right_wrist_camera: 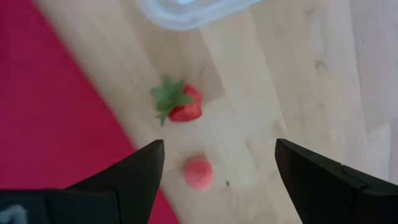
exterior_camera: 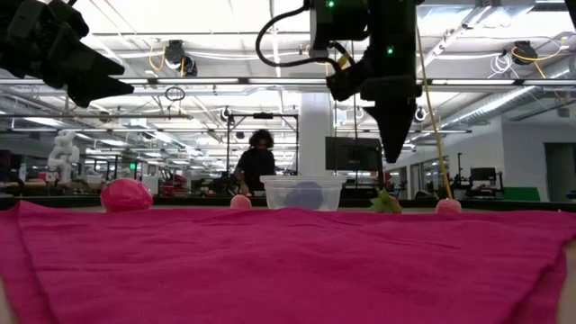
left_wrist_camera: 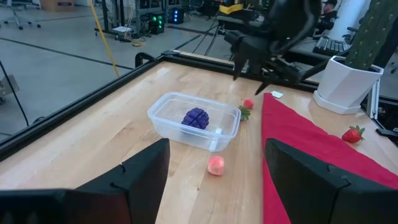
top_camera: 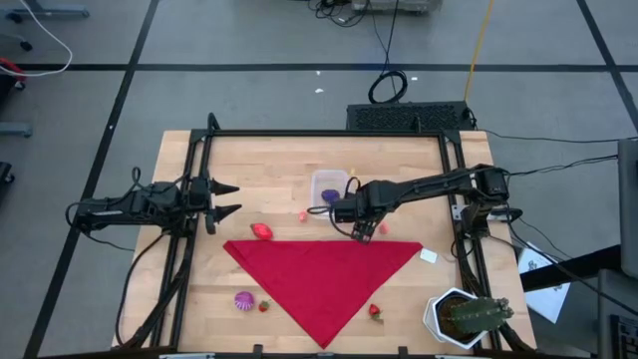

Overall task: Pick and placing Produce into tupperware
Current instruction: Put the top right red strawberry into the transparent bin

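The clear tupperware [top_camera: 329, 185] stands on the wooden table with a purple piece [left_wrist_camera: 196, 118] inside. My right gripper [top_camera: 363, 232] hangs open just near of it, pointing down above a small strawberry [right_wrist_camera: 180, 106] and a pink ball [right_wrist_camera: 198, 173] that lie beside the red cloth's far edge [right_wrist_camera: 50, 112]. It touches neither. More produce lies about: a red piece [top_camera: 261, 231], a pink ball [top_camera: 302, 214], a magenta piece [top_camera: 244, 299], two strawberries [top_camera: 264, 305] [top_camera: 375, 311]. My left gripper [top_camera: 231, 199] waits open at the table's left, raised.
A triangular red cloth [top_camera: 324, 279] covers the near middle of the table. A white hexagonal pot with a green cactus [top_camera: 464, 317] stands at the near right corner, and a small white scrap [top_camera: 429, 256] lies beside the cloth. A person stands in the room beyond.
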Robot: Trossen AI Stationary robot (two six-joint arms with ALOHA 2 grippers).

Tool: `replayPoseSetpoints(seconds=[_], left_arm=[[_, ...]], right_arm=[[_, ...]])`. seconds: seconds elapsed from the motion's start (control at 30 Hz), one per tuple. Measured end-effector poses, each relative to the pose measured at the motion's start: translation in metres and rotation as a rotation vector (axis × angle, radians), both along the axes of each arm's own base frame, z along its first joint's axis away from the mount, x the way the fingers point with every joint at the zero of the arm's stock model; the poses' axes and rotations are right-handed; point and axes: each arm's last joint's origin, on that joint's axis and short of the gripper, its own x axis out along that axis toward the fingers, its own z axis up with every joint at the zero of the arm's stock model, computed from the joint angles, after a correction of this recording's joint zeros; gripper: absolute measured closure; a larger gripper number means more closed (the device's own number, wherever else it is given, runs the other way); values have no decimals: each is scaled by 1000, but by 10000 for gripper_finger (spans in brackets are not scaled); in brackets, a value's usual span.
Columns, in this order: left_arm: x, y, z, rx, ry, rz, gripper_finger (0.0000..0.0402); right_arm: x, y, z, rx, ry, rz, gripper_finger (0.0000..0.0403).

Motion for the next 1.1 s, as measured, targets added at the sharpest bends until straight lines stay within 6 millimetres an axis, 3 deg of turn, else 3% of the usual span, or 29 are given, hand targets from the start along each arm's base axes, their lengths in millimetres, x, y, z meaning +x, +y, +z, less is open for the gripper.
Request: replayPoseSetpoints(seconds=[0.17, 0.7, 1.1], left_arm=[[0, 0, 0, 0, 0, 0, 131], [0, 0, 0, -9, -2, 1, 131], [0, 0, 0, -12, -2, 2, 131]], right_arm=[[2, -11, 0, 39, -25, -61, 106], [3, 3, 0, 18, 110, 657, 106], [4, 4, -7, 14, 115, 846, 106]])
